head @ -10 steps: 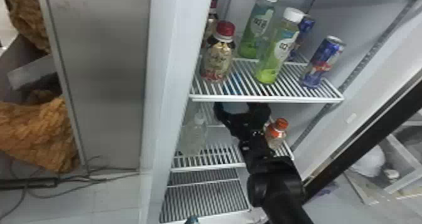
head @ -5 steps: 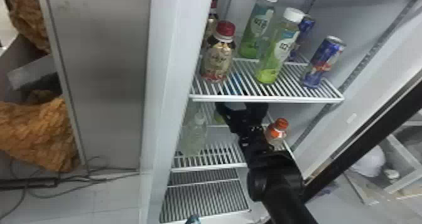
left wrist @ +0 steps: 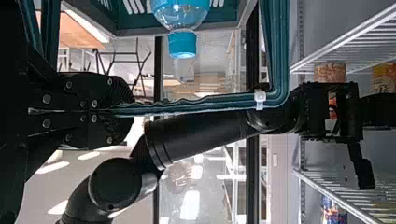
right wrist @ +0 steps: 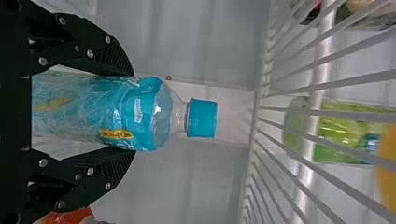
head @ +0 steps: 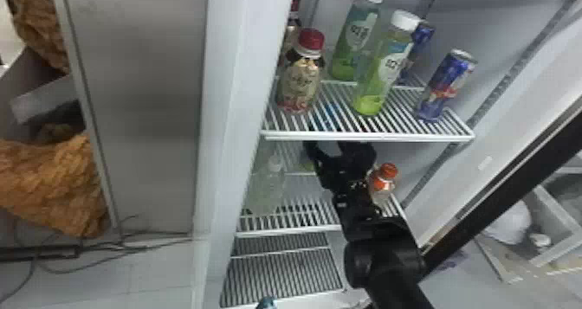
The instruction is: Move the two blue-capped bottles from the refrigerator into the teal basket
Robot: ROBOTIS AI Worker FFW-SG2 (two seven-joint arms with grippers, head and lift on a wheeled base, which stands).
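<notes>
Inside refrigerator [head: 236, 91], below shelf [head: 368, 136], right gripper [head: 330, 150] pinches upright blue-capped bottle [right wrist: 133, 114] between both fingers. Left gripper [left wrist: 123, 109] clamped on rim of teal basket [left wrist: 279, 51]; other bottle [left wrist: 182, 21] within basket.

You have shop-style refrigerator [head: 227, 113] before you: white wire shelves [head: 368, 136], cans [head: 446, 87] and white-capped drinks [head: 381, 70] upright on top one you see. Room around it looks like lab or workroom, though you can't rule out shop: loose cables [head: 101, 244] along pale floor [head: 99, 286], plain grey panel [head: 147, 113] beside refrigerator.
</notes>
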